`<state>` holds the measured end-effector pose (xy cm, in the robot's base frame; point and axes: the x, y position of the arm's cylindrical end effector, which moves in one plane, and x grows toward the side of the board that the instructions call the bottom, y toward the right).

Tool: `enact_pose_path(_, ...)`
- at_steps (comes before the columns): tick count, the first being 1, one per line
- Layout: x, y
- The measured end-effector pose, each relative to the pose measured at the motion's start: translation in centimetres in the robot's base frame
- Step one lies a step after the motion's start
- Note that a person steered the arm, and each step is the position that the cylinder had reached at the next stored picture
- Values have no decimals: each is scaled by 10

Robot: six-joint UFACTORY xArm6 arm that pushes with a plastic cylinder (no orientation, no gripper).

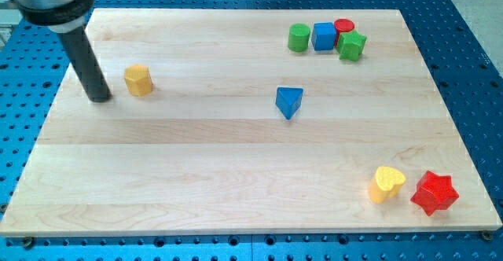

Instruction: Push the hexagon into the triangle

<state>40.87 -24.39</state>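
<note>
1. Your tip (100,98) sits at the frame's upper left, just left of the yellow hexagon (138,80), small gap between them.
2. No jaws here, it's a bare rod holding nothing.
3. The blue triangle (288,101) is mid-frame, well right of the hexagon.

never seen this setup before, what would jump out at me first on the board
The thick dark rod at the view's upper left, my tip resting just left of the yellow hexagon, apart from it. Next, the lone blue triangle near the board's middle. Then the red star at the view's bottom right, beside a yellow heart.
</note>
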Motion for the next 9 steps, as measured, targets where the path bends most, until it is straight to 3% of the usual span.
enact_pose_path(2,1,55)
enact_pose_path(3,-25,22)
enact_pose_path(5,-32,116)
enact_pose_path(6,-57,92)
enact_pose_path(9,11,233)
